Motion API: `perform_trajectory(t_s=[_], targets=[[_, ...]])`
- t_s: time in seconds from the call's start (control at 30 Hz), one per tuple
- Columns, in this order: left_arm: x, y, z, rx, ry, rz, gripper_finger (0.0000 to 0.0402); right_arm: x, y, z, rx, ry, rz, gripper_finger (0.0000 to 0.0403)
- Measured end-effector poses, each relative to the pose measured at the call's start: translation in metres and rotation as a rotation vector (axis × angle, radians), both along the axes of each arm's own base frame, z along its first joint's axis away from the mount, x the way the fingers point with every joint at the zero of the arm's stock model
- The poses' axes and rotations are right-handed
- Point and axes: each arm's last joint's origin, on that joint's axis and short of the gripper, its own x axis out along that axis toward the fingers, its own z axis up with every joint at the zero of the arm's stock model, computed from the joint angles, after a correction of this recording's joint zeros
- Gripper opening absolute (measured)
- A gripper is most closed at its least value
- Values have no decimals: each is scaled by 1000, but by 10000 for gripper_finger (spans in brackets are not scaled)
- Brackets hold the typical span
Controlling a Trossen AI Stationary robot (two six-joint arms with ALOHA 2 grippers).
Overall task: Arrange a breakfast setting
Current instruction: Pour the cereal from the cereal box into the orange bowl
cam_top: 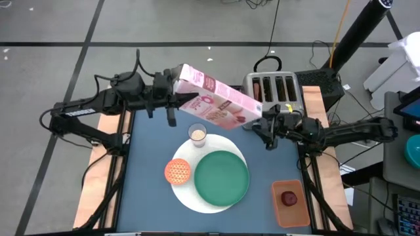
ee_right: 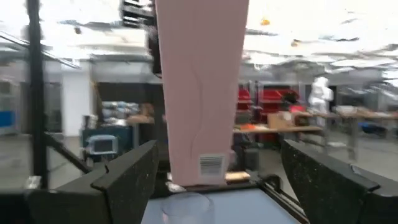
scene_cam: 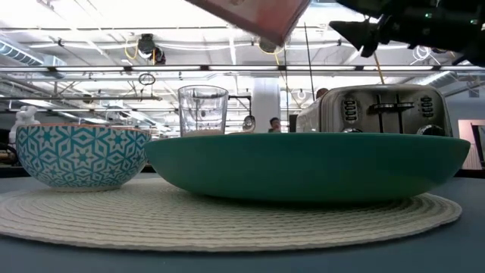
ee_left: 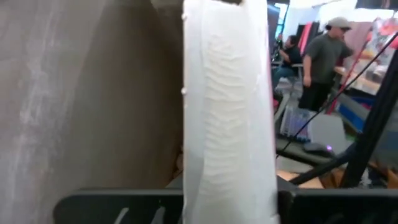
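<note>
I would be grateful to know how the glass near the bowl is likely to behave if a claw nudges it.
The glass is tall and narrow with little dry food in the bottom, so a high push would probably tip it. Its smooth clear wall looks slippery and breakable. It stands on the back edge of the round white mat, so a low push might just slide it.

A dark blue table (cam_top: 147,167) carries a round white mat (cam_top: 191,195) near its front, a glass of dry food on the back edge of the mat, a silver toaster (cam_top: 277,88) at the back right, and an orange tray (cam_top: 289,210) front right.
</note>
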Motion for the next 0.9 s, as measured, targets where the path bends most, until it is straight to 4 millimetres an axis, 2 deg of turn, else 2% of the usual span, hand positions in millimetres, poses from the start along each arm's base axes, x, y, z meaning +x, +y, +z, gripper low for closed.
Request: perform_trajectory(t_s=[0.17, 0.37, 0.9], targets=[[6, -5, -3, -2, 2, -19, 4, 8, 0, 0, -1, -22, -1, 332], [11, -7, -3, 1, -8, -28, 4, 28, 1, 11, -54, -5, 65, 332], [11, -12, -3, 3, -11, -62, 4, 74, 0, 27, -61, 23, 86, 332]])
